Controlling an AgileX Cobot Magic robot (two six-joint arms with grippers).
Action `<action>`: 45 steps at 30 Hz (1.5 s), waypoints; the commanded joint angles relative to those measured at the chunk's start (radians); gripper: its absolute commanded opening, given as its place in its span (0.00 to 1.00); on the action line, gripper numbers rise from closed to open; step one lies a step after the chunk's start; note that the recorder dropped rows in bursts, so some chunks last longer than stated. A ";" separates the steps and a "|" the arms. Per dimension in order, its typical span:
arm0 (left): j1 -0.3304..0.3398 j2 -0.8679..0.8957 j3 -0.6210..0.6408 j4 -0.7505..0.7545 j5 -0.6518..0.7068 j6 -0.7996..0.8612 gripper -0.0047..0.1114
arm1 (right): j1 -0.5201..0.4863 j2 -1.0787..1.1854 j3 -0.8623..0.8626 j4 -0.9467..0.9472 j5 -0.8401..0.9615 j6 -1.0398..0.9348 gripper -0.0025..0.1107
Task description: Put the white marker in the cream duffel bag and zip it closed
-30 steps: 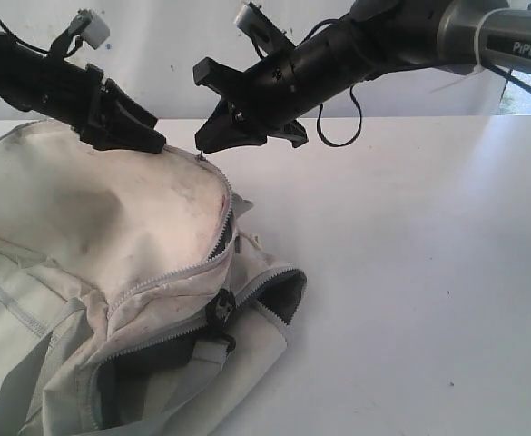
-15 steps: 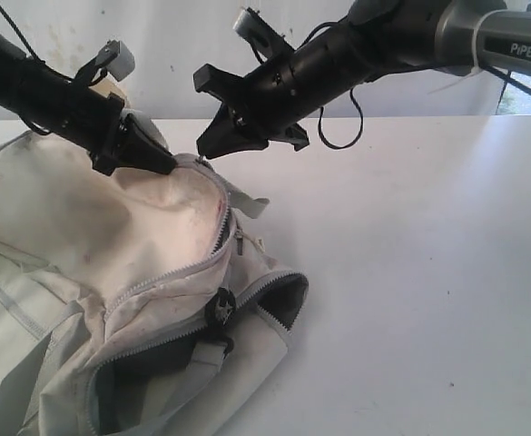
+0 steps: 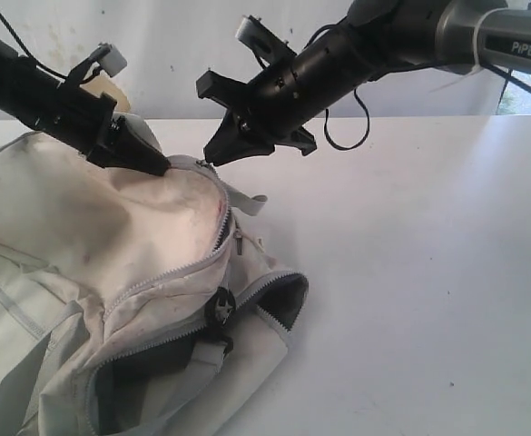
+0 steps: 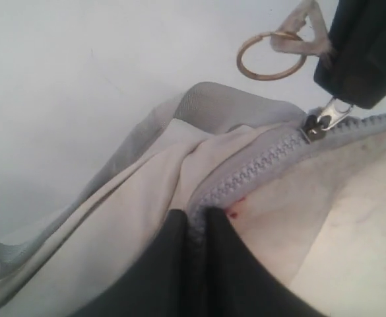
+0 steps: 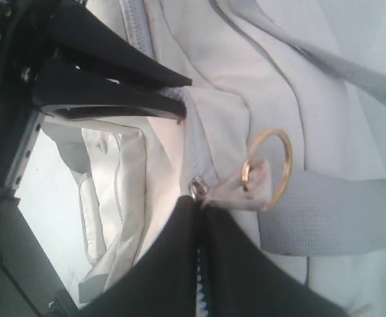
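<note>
Right, my left gripper [image 3: 159,165] sits at the upper left of the exterior frame. Its two fingers are pressed together on a fold of cloth just beside the main zipper [image 4: 265,165] of the cream duffel bag [image 3: 93,236]. My right gripper [image 3: 214,157], coming in from the upper right, has its fingers pinched on the metal zipper pull [image 4: 326,117] at the bag's top end. A brass ring [image 4: 272,56] on a scrap of fabric sticks out beside the fingertips. The bag fills the lower left, slumped on the white table [image 3: 410,272]. The white marker I cannot see anywhere. I take it to be inside, though nothing shows it.

The teeth between my two grips look meshed, but the zipping is not yet near its end. This bag is soft and limp, and it will bunch under a pull rather than resist. The slider will only run if the cloth behind it is held taut. That is what my left pinch is for, and close to the zipper tape is the place to hold. The loose grey strap [image 4: 225,105] would only give way. The pull is small, hard and probably slick, so it wants a square grip. The side pocket [image 3: 283,295] at lower centre gapes open.
</note>
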 commanded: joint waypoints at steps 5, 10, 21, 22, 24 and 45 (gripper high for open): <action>0.041 -0.010 0.002 0.091 -0.171 -0.159 0.04 | -0.041 -0.049 0.001 -0.102 0.107 0.072 0.02; 0.041 -0.010 0.002 0.064 -0.110 -0.096 0.04 | -0.041 -0.049 0.001 -0.104 0.098 0.062 0.02; 0.035 -0.010 0.002 0.040 -0.030 -0.053 0.04 | -0.044 -0.027 0.001 -0.110 -0.091 0.032 0.24; 0.035 -0.010 0.002 0.026 -0.030 -0.053 0.04 | -0.045 -0.021 0.001 -0.114 -0.089 0.029 0.33; 0.035 -0.010 0.002 0.005 -0.030 -0.054 0.04 | -0.050 -0.003 0.001 -0.139 -0.087 -0.034 0.49; 0.035 -0.010 0.002 -0.029 -0.030 -0.057 0.04 | -0.108 0.139 0.001 0.149 0.041 -1.063 0.46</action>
